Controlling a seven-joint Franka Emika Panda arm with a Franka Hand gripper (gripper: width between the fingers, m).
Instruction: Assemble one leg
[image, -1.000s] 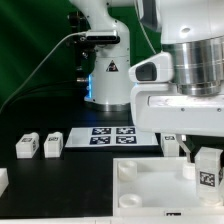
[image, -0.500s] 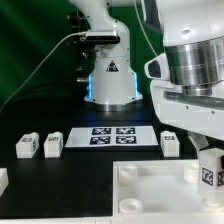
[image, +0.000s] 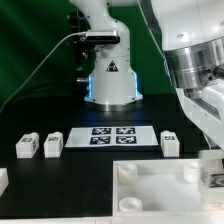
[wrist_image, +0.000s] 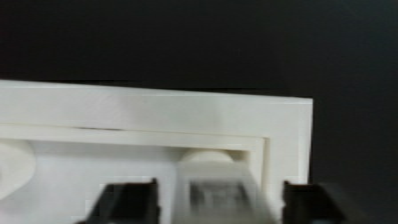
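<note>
My gripper (image: 211, 168) is at the exterior view's lower right, blurred, over the right part of the large white square tray-like piece (image: 150, 195). It is shut on one leg (image: 212, 180), a small white tagged block. In the wrist view the dark fingers (wrist_image: 125, 203) flank the blurred leg (wrist_image: 217, 190), which stands in a corner of the tray-like piece (wrist_image: 160, 115) beside its raised rim. Three other legs lie on the black table: two at the exterior view's left (image: 27, 146) (image: 53, 144) and one at the right (image: 170, 143).
The marker board (image: 112, 136) lies flat behind the tray-like piece. The robot base (image: 110, 80) stands behind it. A white part (image: 3, 180) shows at the exterior view's left edge. A green curtain fills the back.
My gripper has stayed in about the same place with the leg, and the wrist has turned. The other legs and the tray-like piece have not moved.
</note>
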